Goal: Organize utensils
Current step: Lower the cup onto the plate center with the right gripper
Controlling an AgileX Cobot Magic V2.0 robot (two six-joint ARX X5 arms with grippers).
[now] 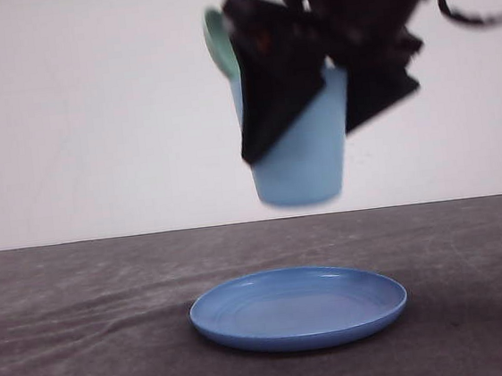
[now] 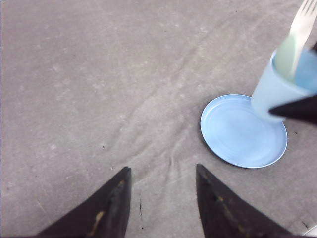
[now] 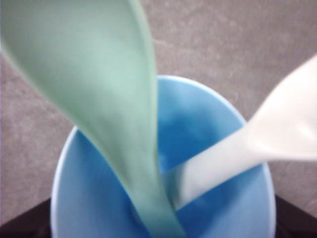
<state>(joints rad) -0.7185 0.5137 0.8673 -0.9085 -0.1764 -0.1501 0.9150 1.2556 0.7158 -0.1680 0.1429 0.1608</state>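
room: the light blue cup (image 1: 302, 160) hung clear above the blue plate (image 1: 299, 308), open air between them and bare grey tablecloth (image 1: 78, 332) all round the plate
right gripper (image 1: 311, 74): clamped on the cup's sides, holding it off the table
left gripper (image 2: 161, 198): spread wide with nothing in it, over cloth well to the side of the plate
spoon (image 3: 94, 94): mint-green, standing in the cup, bowl end poking over the rim
fork (image 3: 257, 144): white, thick handle down in the cup, leaning away from the spoon
count: one spoon, one fork, one cup, one plate
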